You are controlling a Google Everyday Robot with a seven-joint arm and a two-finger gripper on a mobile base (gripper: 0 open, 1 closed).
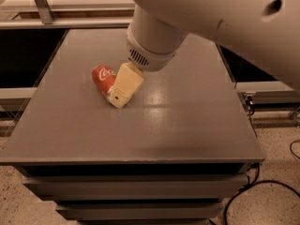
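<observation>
A red Coca-Cola can point(102, 75) lies on its side on the grey table point(178, 125), left of the middle. My gripper point(117, 92) comes down from the white arm point(154, 41) at the upper right. Its cream-coloured end hangs above the can's near right side and covers part of it. The can's right side is hidden behind the gripper. Nothing else lies near the can.
The table is a grey cabinet with drawers point(136, 186) below its front edge. A metal rail and frame point(42, 8) run behind it. Black cables point(253, 191) lie on the speckled floor at the lower right. Dark gaps flank the table on both sides.
</observation>
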